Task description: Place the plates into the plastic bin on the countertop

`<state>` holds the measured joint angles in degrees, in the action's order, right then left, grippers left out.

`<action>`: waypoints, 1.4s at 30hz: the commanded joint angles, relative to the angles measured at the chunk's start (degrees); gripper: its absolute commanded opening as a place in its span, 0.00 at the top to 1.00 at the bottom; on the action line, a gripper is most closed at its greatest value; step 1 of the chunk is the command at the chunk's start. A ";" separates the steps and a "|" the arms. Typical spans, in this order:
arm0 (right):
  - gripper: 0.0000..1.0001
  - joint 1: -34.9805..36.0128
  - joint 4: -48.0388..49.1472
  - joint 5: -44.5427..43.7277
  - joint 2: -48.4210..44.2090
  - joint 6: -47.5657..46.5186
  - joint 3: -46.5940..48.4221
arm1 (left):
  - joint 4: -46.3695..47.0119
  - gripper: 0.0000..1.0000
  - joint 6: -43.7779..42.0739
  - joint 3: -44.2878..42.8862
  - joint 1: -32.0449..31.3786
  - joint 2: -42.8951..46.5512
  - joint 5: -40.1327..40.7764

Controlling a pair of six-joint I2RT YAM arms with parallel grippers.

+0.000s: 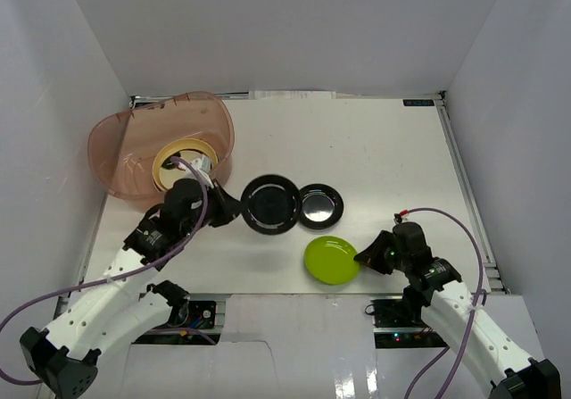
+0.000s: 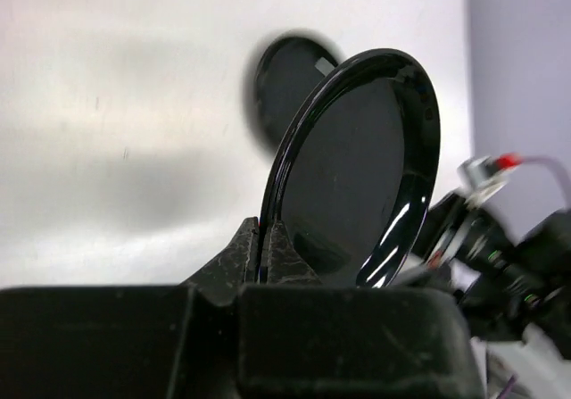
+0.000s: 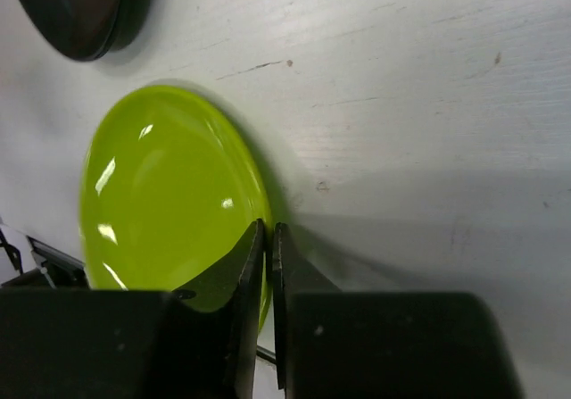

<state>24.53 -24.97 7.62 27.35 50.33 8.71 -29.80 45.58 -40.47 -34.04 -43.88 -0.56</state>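
My left gripper (image 1: 225,204) is shut on the rim of a large glossy black plate (image 1: 270,204), holding it lifted; in the left wrist view the plate (image 2: 357,167) stands on edge between my jaws (image 2: 265,238). A smaller black plate (image 1: 320,206) lies on the white countertop (image 1: 384,158) beside it. My right gripper (image 1: 364,258) is shut on the right rim of a lime green plate (image 1: 332,260), which the right wrist view (image 3: 169,194) shows pinched between the jaws (image 3: 269,238). The translucent pinkish-brown bin (image 1: 125,140) at the back left holds a cream and yellow plate (image 1: 171,160).
White walls enclose the countertop on three sides. A metal rail (image 1: 464,185) runs along the right edge. Purple cables (image 1: 446,216) loop from both arms. The smaller black plate also shows in the right wrist view (image 3: 76,6) at top left.
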 commanded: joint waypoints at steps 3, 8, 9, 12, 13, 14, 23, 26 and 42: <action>0.92 0.34 -5.52 3.45 -1.24 -3.21 1.57 | 0.43 1.00 -5.06 -11.55 1.34 -6.98 15.56; 0.92 0.25 -8.42 6.08 -5.72 -4.45 5.52 | 6.06 1.00 -8.32 -17.27 18.80 -13.15 10.60; 0.92 0.25 -8.77 6.53 -6.08 -4.71 6.22 | 7.03 1.00 -8.32 -17.54 22.75 -14.21 5.79; 0.92 0.34 -8.52 8.55 -7.05 -5.06 8.86 | 8.00 1.00 -7.27 -17.45 33.67 -17.55 3.20; 0.92 0.25 -7.47 9.16 -7.05 -5.15 9.48 | 8.53 1.00 -7.09 -17.28 38.04 -17.99 2.50; 0.92 0.34 -6.85 10.13 -6.79 -5.32 10.61 | 8.79 1.00 -7.09 -17.02 39.30 -18.69 2.40; 0.92 0.43 6.22 13.21 1.45 -6.47 17.46 | 8.27 0.86 -11.21 -17.28 41.60 -28.45 7.94; 0.92 1.30 13.07 12.78 6.98 -5.94 20.28 | 8.36 0.66 -11.83 -17.01 41.69 -31.00 8.11; 0.92 22.83 29.10 -4.54 56.02 -15.17 63.33 | 16.17 0.02 -12.27 -17.18 41.60 -9.66 -16.73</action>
<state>45.65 -2.48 7.73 76.34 38.61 62.41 -17.93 33.41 -55.51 7.46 -59.16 -5.76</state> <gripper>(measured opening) 0.087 0.978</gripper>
